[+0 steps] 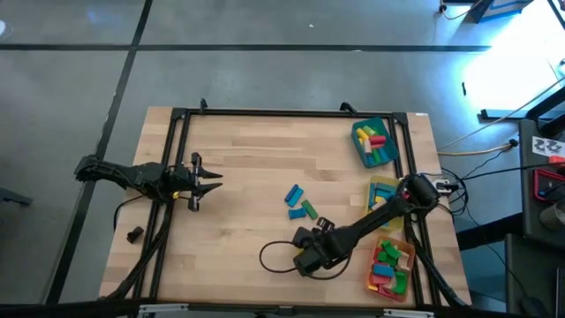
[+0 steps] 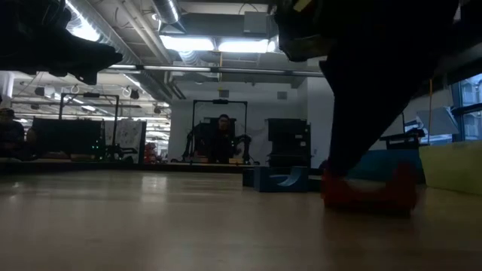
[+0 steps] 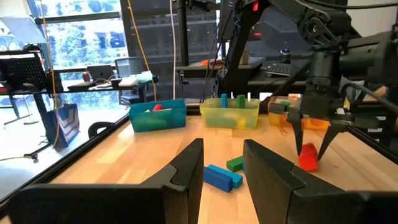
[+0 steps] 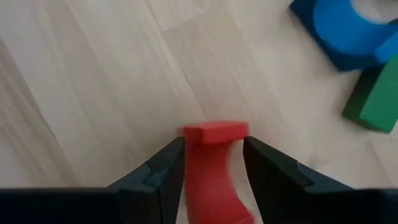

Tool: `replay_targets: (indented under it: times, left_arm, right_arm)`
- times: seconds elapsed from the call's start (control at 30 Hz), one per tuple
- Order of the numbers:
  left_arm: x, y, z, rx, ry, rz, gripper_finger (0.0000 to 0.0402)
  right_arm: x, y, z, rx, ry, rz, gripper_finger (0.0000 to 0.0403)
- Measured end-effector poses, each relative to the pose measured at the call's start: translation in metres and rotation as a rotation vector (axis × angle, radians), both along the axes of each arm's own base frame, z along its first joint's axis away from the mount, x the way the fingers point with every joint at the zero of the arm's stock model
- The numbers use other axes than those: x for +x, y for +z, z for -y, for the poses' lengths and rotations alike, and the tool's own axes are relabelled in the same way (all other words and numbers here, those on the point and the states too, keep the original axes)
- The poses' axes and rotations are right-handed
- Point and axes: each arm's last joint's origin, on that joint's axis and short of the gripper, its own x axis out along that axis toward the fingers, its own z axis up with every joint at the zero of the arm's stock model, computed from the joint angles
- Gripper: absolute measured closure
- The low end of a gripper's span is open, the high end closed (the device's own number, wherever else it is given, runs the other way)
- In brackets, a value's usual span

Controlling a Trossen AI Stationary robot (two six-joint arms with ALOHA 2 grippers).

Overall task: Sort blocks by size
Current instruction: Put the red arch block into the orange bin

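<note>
A red block (image 4: 214, 168) was squeezed between the right gripper's (image 4: 214, 163) fingers (image 4: 273, 171), low on the wooden surface (image 1: 256, 168). Blue and green blocks (image 1: 300, 203) lay close by. The left gripper (image 3: 222, 167) was held partly open, with nothing in it.

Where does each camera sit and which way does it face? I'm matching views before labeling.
High: overhead, straight down; both arms.
Low: table height, level across; the right arm's dark bulk, red block.
Left wrist: past its own fingers toward the trays.
Right wrist: downward, right gripper around the red block.
The last three share that block.
</note>
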Motion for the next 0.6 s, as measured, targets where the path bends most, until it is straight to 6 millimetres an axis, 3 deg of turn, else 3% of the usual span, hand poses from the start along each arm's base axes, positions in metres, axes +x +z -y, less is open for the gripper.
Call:
replay_targets:
  times: [0.6]
  left_arm:
    - [0.0, 0.0, 0.0, 0.0, 0.0, 0.0, 0.0302]
  right_arm:
    - [-0.0045, 0.001, 0.0007, 0.039, 0.003, -0.05, 0.0237]
